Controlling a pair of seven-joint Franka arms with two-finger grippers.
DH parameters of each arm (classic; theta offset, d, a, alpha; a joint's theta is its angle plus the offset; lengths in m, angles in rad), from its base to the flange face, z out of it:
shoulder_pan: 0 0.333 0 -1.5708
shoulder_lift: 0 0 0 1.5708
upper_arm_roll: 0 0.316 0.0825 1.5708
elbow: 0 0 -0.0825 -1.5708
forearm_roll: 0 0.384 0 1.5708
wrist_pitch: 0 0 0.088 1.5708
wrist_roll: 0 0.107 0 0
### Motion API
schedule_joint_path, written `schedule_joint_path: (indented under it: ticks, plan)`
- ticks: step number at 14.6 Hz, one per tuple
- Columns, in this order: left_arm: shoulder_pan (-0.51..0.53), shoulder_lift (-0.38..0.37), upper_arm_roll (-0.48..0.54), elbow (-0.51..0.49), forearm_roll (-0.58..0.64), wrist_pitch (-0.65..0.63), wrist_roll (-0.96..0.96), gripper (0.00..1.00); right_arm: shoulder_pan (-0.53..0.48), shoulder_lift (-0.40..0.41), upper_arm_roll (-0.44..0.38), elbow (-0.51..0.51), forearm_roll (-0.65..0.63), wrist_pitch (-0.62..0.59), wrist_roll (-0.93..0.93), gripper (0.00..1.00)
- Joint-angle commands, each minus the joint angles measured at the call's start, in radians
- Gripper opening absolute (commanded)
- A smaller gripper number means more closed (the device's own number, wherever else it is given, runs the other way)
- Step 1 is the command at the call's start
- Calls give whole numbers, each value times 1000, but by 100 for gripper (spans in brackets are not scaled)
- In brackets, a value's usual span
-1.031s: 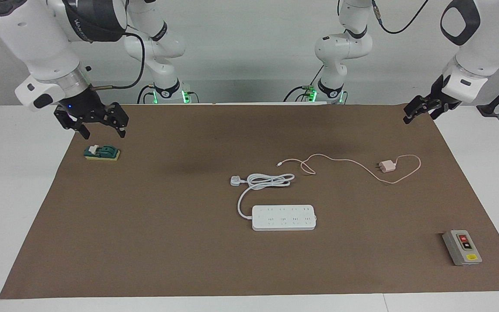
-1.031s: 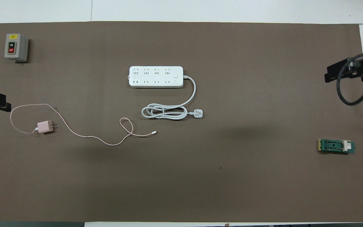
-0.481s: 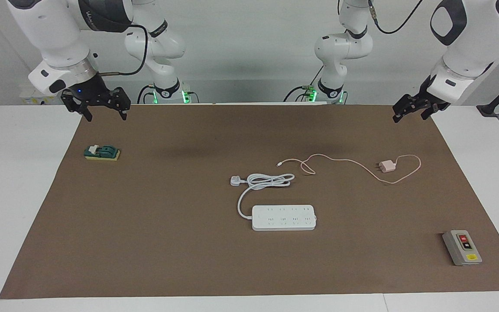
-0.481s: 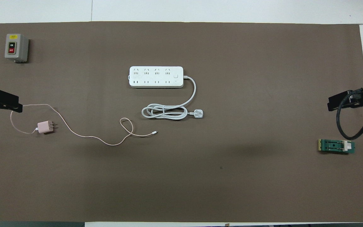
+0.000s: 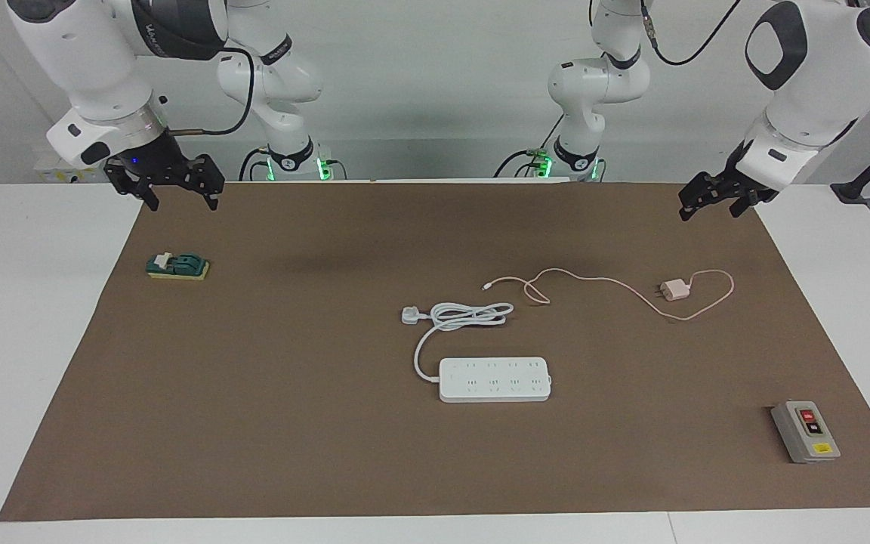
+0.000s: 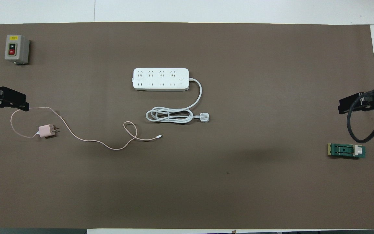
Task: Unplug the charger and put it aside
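Observation:
The pale pink charger (image 5: 675, 289) lies loose on the brown mat (image 5: 291, 423), toward the left arm's end, plugged into nothing. Its thin pink cable (image 5: 593, 281) loops round it and trails toward the middle. The charger also shows in the overhead view (image 6: 46, 130), prongs pointing toward the middle, with its cable (image 6: 93, 140). The white power strip (image 5: 495, 378) lies mid-table, farther from the robots, all sockets bare. My left gripper (image 5: 709, 204) is open and empty, up in the air over the mat's edge beside the cable loop (image 6: 11, 102). My right gripper (image 5: 172, 195) is open and empty, raised over the mat's side edge.
The strip's thick white cord and plug (image 5: 456, 315) lie coiled between strip and robots. A grey box with red and black buttons (image 5: 805, 431) stands at the corner farthest from the robots at the left arm's end. A green knife switch (image 5: 177, 266) lies at the right arm's end.
My right gripper has drawn back toward the robots, closer to the green switch. My left gripper has shifted a little inward over the mat's edge. Nothing on the mat has moved.

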Motion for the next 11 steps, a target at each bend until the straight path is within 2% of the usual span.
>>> schedule_joint_path:
  ticks: [1,11]
  plan:
    - [-15,13,10,27,12,-4,14,100,-6,-19,12,-14,-8,-3,18,100]
    - [-17,16,9,29,15,23,12,100,-7,-20,11,-14,-6,-2,13,100]
